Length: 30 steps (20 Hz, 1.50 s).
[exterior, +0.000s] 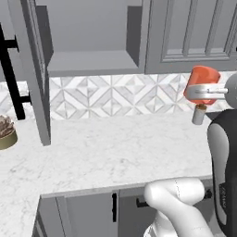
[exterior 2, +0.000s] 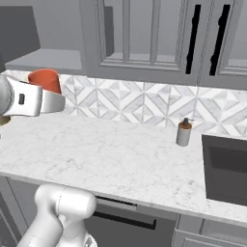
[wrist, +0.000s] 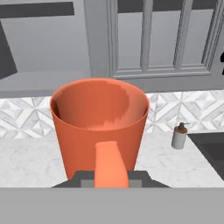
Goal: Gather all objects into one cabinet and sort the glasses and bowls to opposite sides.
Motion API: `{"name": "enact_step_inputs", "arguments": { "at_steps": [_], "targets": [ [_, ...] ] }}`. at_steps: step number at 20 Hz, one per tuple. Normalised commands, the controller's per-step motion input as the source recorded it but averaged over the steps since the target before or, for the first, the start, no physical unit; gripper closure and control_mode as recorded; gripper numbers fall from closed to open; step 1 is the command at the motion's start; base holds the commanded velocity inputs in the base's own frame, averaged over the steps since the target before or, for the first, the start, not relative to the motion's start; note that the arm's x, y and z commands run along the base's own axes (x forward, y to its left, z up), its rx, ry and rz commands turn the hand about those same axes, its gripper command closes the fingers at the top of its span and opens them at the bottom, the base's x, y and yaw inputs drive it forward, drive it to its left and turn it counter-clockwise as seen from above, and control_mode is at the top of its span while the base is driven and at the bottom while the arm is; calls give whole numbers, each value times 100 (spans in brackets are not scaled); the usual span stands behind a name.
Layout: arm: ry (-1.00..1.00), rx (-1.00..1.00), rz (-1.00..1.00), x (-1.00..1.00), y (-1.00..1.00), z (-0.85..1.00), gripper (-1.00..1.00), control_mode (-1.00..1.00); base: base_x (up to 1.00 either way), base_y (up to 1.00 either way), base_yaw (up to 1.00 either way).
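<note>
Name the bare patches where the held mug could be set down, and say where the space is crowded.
The marble counter is bare from the soap dispenser leftward to the potted succulent. The open cabinet's shelf also looks bare. It is tighter beside the dispenser and dark sink. The gripper carries the orange mug above the counter.

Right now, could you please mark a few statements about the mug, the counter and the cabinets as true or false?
1. The orange mug is held up above the counter. True.
2. The mug lies on its side. False: it is upright, mouth up.
3. The mug is full of liquid. False: the hand view shows it empty.
4. A soap dispenser stands on the counter by the tiled backsplash. True.
5. The cabinet door at the left is open. True.
6. The gripper has its jaws open and free. False: they grip the mug at its handle.
</note>
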Motion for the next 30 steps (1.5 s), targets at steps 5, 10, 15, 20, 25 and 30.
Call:
{"name": "enact_step_inputs", "arguments": {
  "at_steps": [5, 10, 15, 20, 25, 30],
  "targets": [
    [0, 0, 0, 0, 0, 0, 100, 100, -32, -69, -23],
    [0, 0, 0, 0, 0, 0, 100, 100, -30, -55, -36],
    [0, 0, 0, 0, 0, 0, 100, 100, -36, -48, -44],
    [0, 0, 0, 0, 0, 0, 100, 100, -44, -50, -43],
    [0, 0, 0, 0, 0, 0, 100, 100, -42, -51, -46],
    [0, 0, 0, 0, 0, 0, 100, 100, -20, -66, -52]
  ]
}}
